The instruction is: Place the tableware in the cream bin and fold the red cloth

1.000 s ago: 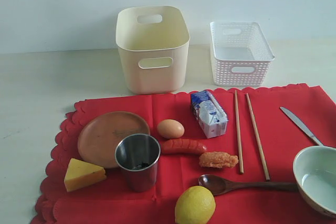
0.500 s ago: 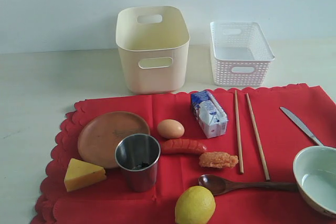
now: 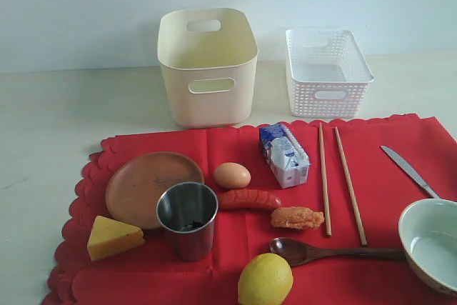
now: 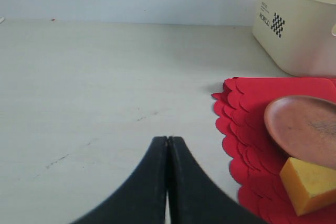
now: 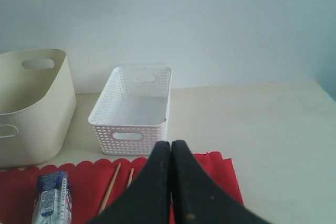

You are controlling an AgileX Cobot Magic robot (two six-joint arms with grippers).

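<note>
Laid out on cloth (image 3: 228, 144), bin (image 3: 207, 98) and basket (image 3: 327, 98) behind.
Bin left of basket; plate (image 3: 139, 183), cup (image 3: 187, 223) at left; chopsticks (image 3: 349, 183), knife (image 3: 407, 169), bowl (image 3: 432, 244) at right.

Cream bin (image 3: 207, 69): top open. Left of bin, wide stretch of bare table (image 3: 57, 119). Right of bin, narrow gap, then white basket (image 3: 327, 73) blocks. In front of bin, red cloth (image 3: 235, 141) packed w/ plate (image 3: 146, 183), cup (image 3: 187, 219), egg (image 3: 232, 175), milk carton (image 3: 284, 153); tight gaps btw them.

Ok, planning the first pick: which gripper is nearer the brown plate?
Left. The left gripper, shut, sits over the table just off the red cloth, beside the brown plate; the right gripper, shut, is by the chopsticks, plate outside its view.
</note>
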